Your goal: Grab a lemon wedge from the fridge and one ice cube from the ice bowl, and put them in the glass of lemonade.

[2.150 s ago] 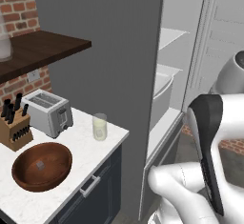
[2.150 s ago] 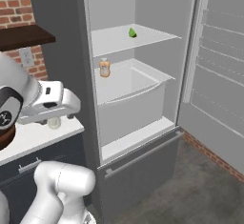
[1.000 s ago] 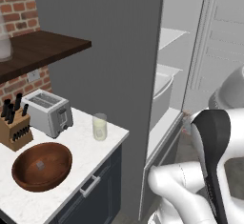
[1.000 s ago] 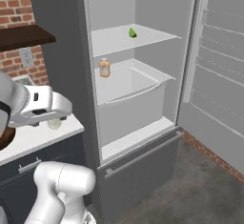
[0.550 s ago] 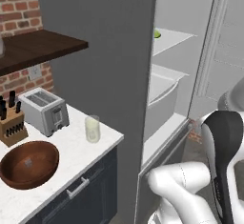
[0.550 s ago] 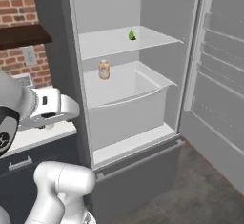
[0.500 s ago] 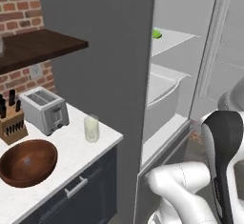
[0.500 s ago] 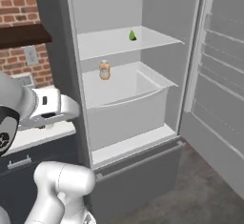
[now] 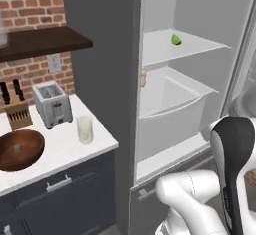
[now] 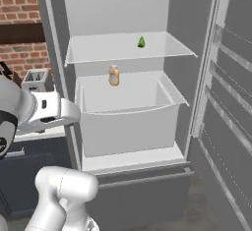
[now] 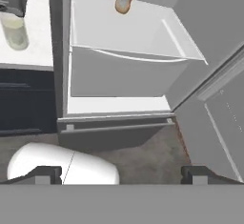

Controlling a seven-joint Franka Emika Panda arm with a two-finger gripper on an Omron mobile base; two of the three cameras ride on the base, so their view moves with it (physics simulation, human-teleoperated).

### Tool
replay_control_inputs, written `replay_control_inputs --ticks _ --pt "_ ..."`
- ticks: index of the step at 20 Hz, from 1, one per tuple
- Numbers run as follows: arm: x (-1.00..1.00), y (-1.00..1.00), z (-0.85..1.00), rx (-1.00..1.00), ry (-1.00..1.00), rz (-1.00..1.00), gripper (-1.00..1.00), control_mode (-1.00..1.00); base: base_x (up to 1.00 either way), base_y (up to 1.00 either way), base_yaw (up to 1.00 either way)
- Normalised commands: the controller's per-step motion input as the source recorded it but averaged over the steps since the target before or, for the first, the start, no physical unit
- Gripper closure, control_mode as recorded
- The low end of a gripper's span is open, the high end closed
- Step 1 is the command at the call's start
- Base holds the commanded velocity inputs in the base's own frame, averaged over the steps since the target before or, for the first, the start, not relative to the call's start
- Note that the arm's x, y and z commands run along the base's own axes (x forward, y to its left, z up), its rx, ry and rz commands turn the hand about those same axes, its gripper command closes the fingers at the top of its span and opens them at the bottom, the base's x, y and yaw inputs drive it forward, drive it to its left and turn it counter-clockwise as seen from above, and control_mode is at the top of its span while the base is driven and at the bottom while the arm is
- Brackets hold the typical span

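End effector [image 11: 122, 174] released, high before open fridge [image 10: 54, 38]; lemon wedge [image 10: 141, 42] lies about level with it on the upper shelf [image 10: 98, 48].

A toaster [image 9: 52, 105] stands beside a knife block [image 9: 17, 113] on the counter [image 9: 60, 151].

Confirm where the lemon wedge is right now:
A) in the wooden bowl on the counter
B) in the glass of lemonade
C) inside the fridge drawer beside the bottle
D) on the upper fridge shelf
D: the lemon wedge lies on the upper shelf of the open fridge, above the small orange bottle; the glass of lemonade stands on the counter without it.
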Motion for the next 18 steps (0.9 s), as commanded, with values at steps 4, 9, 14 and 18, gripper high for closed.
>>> replay_control_inputs --ticks 4,9,14,18 --pt "0.0 0.0 0.0 0.0 0.0 0.0 -1.0 1.0 0.06 -0.87 0.51" --pt "0.0 0.0 0.0 0.0 0.0 0.0 -1.0 1.0 0.28 -0.58 0.42" --pt "0.0 0.0 0.0 0.0 0.0 0.0 -1.0 1.0 0.3 -0.06 0.19" --pt "0.0 0.0 0.0 0.0 0.0 0.0 -1.0 1.0 0.19 -0.36 0.0"
